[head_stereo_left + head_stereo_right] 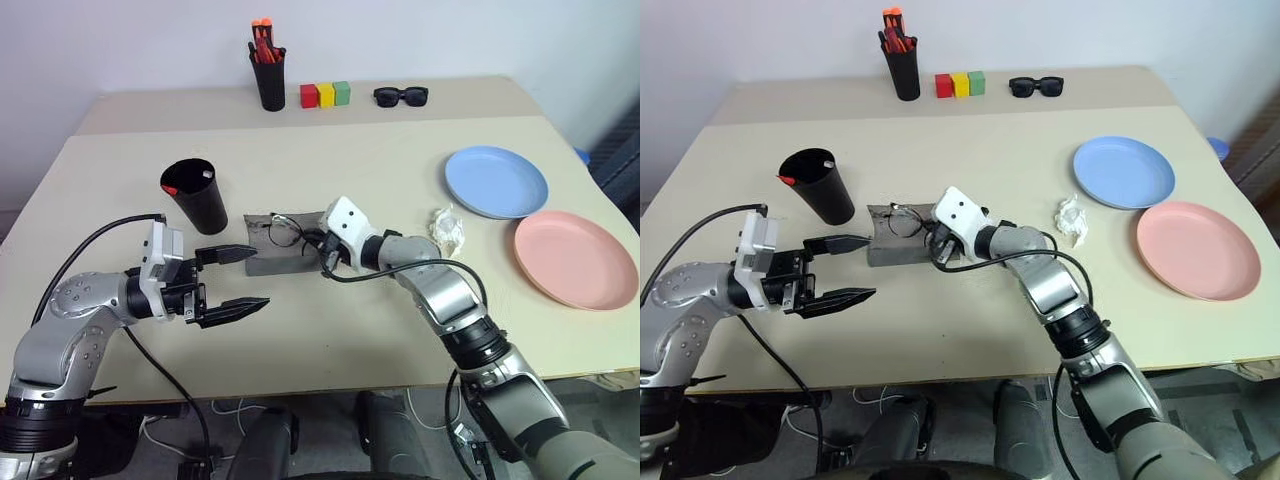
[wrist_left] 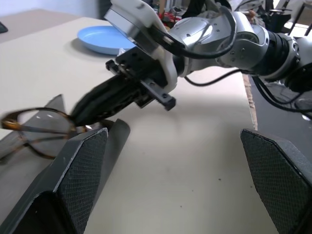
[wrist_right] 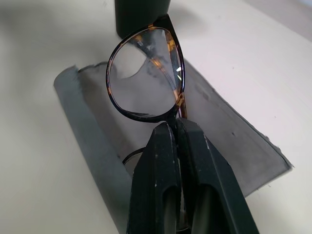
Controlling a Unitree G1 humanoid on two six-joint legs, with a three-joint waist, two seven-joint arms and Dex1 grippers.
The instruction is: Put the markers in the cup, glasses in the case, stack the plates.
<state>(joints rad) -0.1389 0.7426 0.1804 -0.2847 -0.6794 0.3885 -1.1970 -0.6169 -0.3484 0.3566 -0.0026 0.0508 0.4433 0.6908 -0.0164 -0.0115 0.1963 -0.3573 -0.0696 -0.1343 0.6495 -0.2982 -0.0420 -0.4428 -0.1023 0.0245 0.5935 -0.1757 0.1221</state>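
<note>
My right gripper [image 1: 322, 257] is shut on the thin dark-rimmed glasses [image 3: 146, 78], pinching the frame beside one lens. It holds them over the open grey case [image 1: 270, 258], which lies flat at the table's middle. My left gripper [image 1: 238, 280] stands open and level just left of the case, and its upper finger [image 1: 228, 254] reaches the case's left end. Behind the case stands the black cup [image 1: 195, 195], where a red marker end [image 1: 787, 180] and a pale marker end [image 1: 828, 162] show at the rim. On the right, the blue plate [image 1: 496, 181] and the pink plate [image 1: 575, 258] lie side by side.
A crumpled white scrap [image 1: 448, 228] lies between the case and the plates. At the back stand a black pen holder with orange-capped markers [image 1: 268, 70], three coloured blocks [image 1: 325, 95] and black sunglasses [image 1: 401, 96]. The table's front edge runs just beneath my arms.
</note>
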